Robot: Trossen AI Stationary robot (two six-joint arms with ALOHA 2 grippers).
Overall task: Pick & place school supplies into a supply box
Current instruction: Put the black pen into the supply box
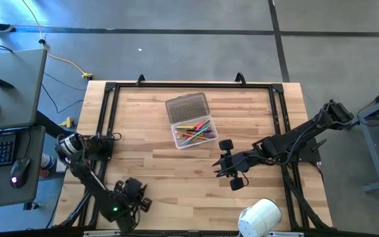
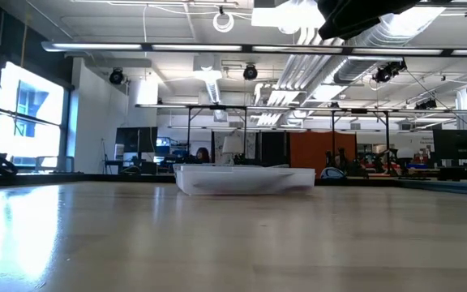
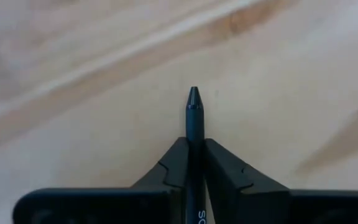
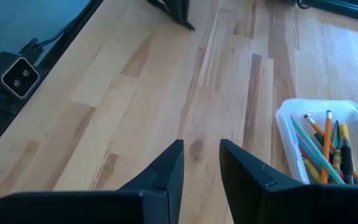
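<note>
Gripping a black pen (image 3: 194,124) lengthwise, tip pointing forward, left claw (image 3: 194,163) is clamped; right claw (image 4: 201,163) gapes empty.

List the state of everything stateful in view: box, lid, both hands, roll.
Small clear plastic supply box: holding coloured pens and pencils.
Grey ribbed hinged lid: open, folded back flat on the table.
Left hand: shut on a black pen, low over the wood.
Right hand: open, empty, beside the box.
Fat white cylindrical roll: lying on its side at the table's near edge.
</note>
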